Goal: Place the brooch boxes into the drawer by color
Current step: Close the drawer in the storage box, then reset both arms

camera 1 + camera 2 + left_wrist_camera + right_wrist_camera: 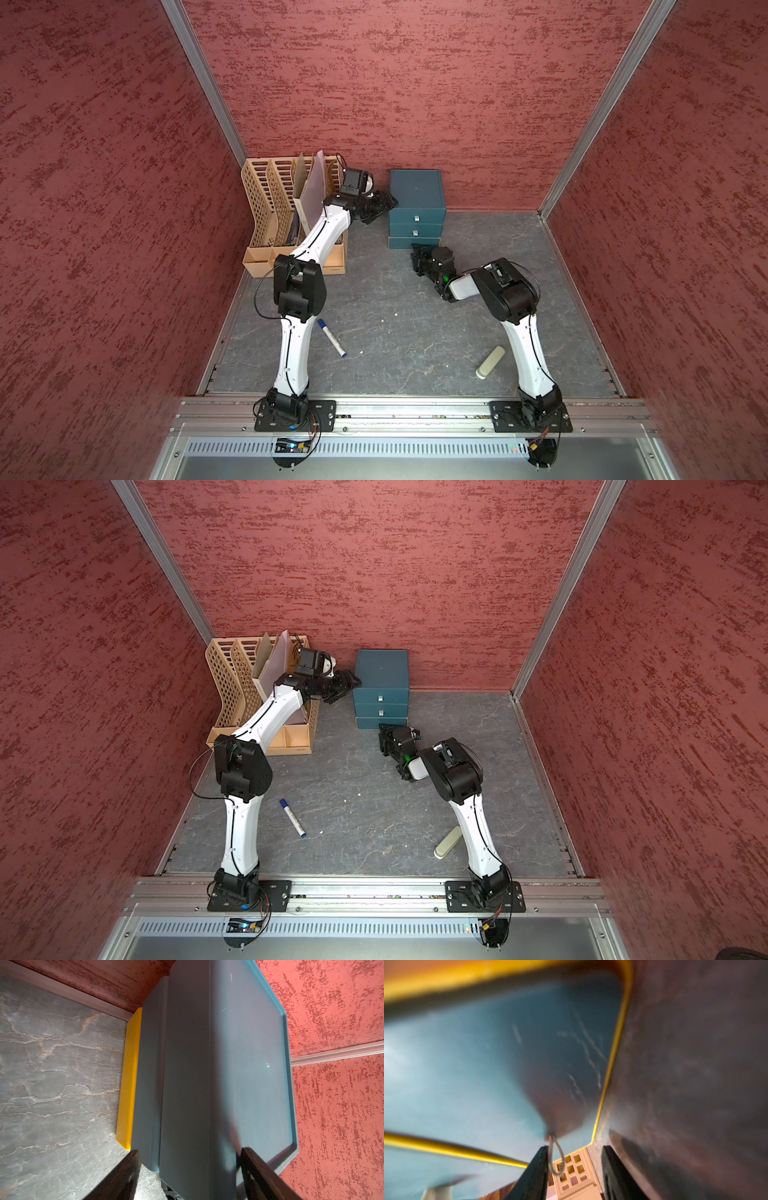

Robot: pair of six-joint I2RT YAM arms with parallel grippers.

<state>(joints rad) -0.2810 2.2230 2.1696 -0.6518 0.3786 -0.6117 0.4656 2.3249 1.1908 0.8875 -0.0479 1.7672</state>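
Dark teal plastic three-drawer chest point(417, 195) is standing at the counter's point(395, 332) rear; brooch boxes unseen. Right end effector point(419, 248) is being held released at its silver wire pull point(563, 1156); left end effector is being held open. Chest is being judged light, slide-prone: pull to be pinched, body braced.

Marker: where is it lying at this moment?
In both top views the marker lies flat on the table, just beside the left arm, nearer the robot than the rack.
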